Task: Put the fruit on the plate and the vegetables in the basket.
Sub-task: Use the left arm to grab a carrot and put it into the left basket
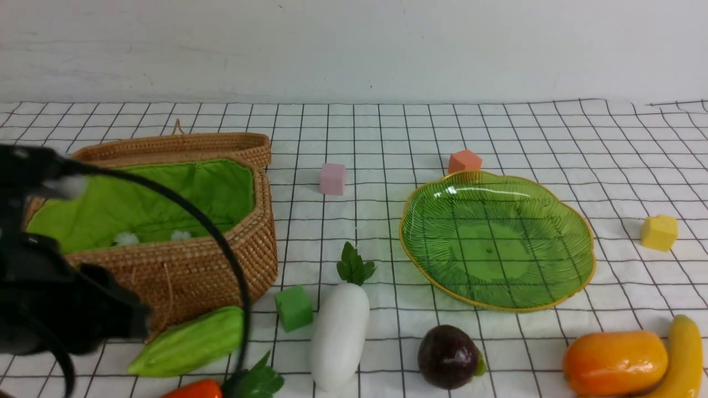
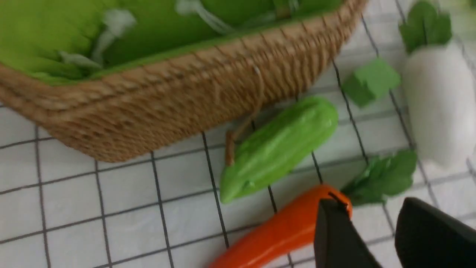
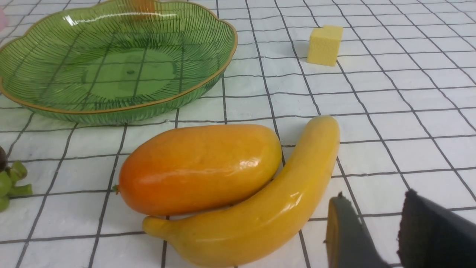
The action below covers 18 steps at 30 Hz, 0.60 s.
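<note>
reading the front view as a clock face, with 12 o'clock at the far wall and 6 o'clock at our own base, we are logging these positions on the checked cloth (image 1: pixel 387 138).

the basket (image 1: pixel 166 271) is standing at 9 o'clock, its lid (image 1: pixel 182 145) tipped back toward 12 o'clock and its green lining (image 1: pixel 166 199) showing. the plate (image 1: pixel 498 243) is sitting at 3 o'clock.

all three vegetables are lying outside the basket. the gourd (image 1: pixel 191 340) is lying at 6 o'clock of the basket, just beside its wall. the carrot (image 1: pixel 193 389) is lying at 6 o'clock of the gourd, cut by the frame edge. the radish (image 1: pixel 339 334) is lying at 3 o'clock of the gourd, leaves pointing to 12 o'clock, with the green cube (image 1: pixel 293 307) just beside it.

all three fruits are lying off the plate. the purple fruit (image 1: pixel 447 356) is resting at 7 o'clock of the plate. the mango (image 1: pixel 614 362) and the banana (image 1: pixel 683 354) are touching each other at 5 o'clock of it.

the left gripper (image 2: pixel 368 223) is hovering at the carrot's leafy end. its jaws are standing partly apart, bare cloth is showing between them, and they are holding nothing. one finger is overlapping the carrot; we cannot tell whether it is touching.

the right gripper (image 3: pixel 375 212) is sitting near the banana, clear of it, jaws partly apart and gripping nothing.
</note>
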Motion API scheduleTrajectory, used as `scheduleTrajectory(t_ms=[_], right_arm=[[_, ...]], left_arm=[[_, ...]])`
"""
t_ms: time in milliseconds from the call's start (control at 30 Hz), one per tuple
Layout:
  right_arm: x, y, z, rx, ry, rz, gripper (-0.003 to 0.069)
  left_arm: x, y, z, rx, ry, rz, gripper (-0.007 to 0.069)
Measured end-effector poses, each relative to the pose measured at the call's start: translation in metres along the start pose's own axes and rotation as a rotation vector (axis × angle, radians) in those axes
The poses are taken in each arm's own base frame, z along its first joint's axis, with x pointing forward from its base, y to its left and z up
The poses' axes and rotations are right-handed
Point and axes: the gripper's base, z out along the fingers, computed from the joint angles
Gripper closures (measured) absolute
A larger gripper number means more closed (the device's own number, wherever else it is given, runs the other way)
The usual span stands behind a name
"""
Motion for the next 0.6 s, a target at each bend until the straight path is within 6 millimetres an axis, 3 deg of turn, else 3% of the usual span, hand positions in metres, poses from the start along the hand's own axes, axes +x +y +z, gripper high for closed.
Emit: scheduleTrajectory(t_ms=[67, 100, 200, 400, 600], right_arm=[[0.0, 0.0, 0.0, 0.0, 0.0, 0.0, 0.0414], [0.0, 0.0, 0.0, 0.0, 0.0, 0.0, 0.0414], [0.0, 0.0, 0.0, 0.0, 0.0, 0.0, 0.0414], [0.0, 0.0, 0.0, 0.0, 0.0, 0.0, 0.0414], [0.0, 0.0, 0.0, 0.0, 0.0, 0.0, 0.0414]], left_arm=[[0.002, -0.012, 0.019, 0.026, 0.095, 0.197, 0.0386], [0.002, -0.012, 0.021, 0.026, 0.104, 0.207, 0.0386], [0.009, -0.032, 0.05, 0.097, 0.255, 0.525, 0.0386], [0.017, -0.044, 0.076, 0.179, 0.355, 0.689, 0.0363], [0.012, -0.044, 0.08, 0.166, 0.307, 0.722, 0.0203]])
